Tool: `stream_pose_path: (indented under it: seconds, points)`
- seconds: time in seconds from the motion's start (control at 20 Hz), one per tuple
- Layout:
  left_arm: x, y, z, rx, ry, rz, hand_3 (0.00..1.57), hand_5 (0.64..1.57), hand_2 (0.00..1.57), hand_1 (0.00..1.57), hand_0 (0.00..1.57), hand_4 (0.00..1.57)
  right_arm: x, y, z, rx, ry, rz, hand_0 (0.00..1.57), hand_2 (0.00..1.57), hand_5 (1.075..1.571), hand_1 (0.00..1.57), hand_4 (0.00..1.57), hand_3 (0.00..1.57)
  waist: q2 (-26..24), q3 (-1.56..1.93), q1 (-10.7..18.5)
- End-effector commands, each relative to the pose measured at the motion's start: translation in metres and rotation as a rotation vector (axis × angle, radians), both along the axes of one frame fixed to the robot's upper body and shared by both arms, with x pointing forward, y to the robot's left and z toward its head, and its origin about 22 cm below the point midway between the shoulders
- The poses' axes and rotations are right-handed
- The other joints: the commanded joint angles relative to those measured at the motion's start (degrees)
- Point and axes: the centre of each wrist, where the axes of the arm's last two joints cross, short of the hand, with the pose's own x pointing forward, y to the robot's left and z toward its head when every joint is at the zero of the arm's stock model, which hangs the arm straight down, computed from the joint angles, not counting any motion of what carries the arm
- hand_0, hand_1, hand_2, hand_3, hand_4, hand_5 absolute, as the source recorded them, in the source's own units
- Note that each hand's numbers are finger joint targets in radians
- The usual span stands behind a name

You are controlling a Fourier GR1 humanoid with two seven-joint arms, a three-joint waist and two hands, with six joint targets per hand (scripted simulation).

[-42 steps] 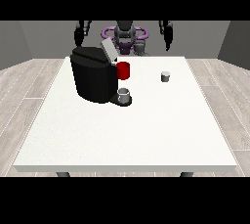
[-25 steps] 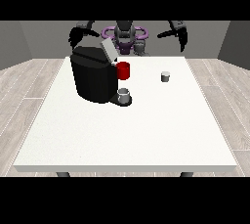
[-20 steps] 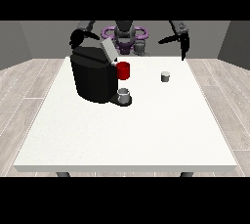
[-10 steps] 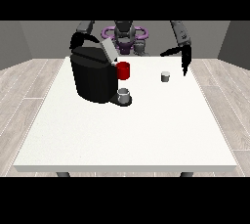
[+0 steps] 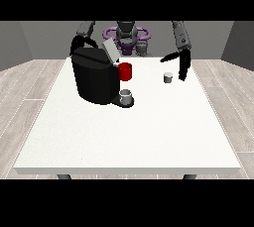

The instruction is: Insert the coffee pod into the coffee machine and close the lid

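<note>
Your hand at the view's right (image 5: 181,66) hangs with fingers released, just beside the coffee pod (image 5: 168,77); the coffee machine (image 5: 96,76), lid (image 5: 110,51) raised, stands well apart.

Black coffee machine (image 5: 95,78) on white worktop (image 5: 129,132), lid (image 5: 110,51) raised; coffee pod (image 5: 168,77) just beside hand at view's right (image 5: 182,68), fingers straight.

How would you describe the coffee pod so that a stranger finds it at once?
Start at the big black coffee machine on the white table. Look to the view's right, past the red part: the coffee pod stands alone, beside the hand at the view's right. It is small, pale grey and round.
</note>
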Motion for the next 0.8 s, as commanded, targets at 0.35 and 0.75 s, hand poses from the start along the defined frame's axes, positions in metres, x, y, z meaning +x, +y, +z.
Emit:
stream_pose_path:
  seconds: [0.35, 0.75]
  points:
    - [0.011, 0.001, -0.012, 0.176, 0.02, -0.011, 0.48, 1.571, 0.74, 0.62, 0.62, 0.0, 0.014, -0.007, -0.006, -0.058, 0.011, -0.007, 0.0, 0.0, 1.571, 0.0, 0.36, 0.0, 1.96, 0.0, 0.11]
    - [0.015, 0.007, -0.014, 0.356, 0.019, -0.011, 0.48, 1.571, 0.75, 0.61, 0.61, 0.0, 0.01, 0.011, -0.002, -0.04, 0.031, 0.018, 0.0, 0.0, 1.571, 0.0, 0.45, 0.0, 1.47, -0.01, -2.83]
